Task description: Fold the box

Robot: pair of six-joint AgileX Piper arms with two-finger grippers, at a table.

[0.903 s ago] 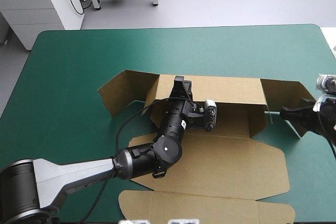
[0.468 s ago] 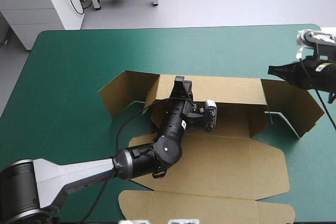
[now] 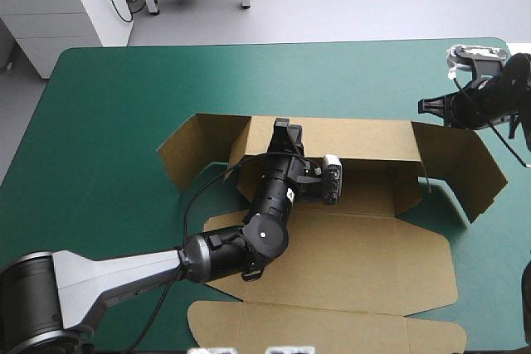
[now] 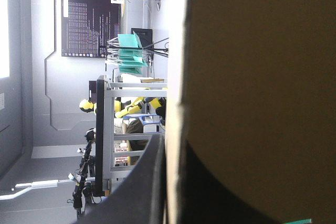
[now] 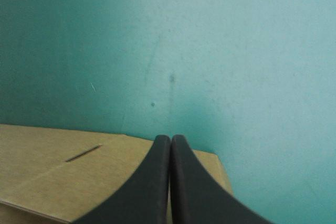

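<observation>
Jaws first: left jaws all but closed, pinched on brown board, one black finger (image 4: 151, 182) showing against each face of the sheet, whose edge runs straight out ahead. What they grip is the top edge of the back wall (image 3: 357, 140) of the box (image 3: 348, 263), toward that wall's left end. The left arm (image 3: 265, 230) reaches in over the box floor to get there.

Right jaws closed tight on nothing, fingers (image 5: 157, 182) meeting in one point. Under and just ahead of the tip: a corner of the right end flap (image 5: 52, 171), a short slit (image 5: 83, 153) cut in it, bare teal-green cover (image 5: 236, 51) beyond. From above, the right jaws hang at the far side of that flap, near the upper corner where it joins the back wall. Touching or just clear, cannot tell.

Outward: box sits mid-tabletop (image 3: 124, 105), long axis left to right. Back wall up, right end flap and left end flap (image 3: 187, 151) both splayed outward, floor and lid panels flat toward the near edge.

Judgement: next fold is the right end flap, swung in toward the box floor. It lies on the near side of the right jaws, so the push would come from the far side. Right arm plainly the nearer, left occupied steadying the wall
</observation>
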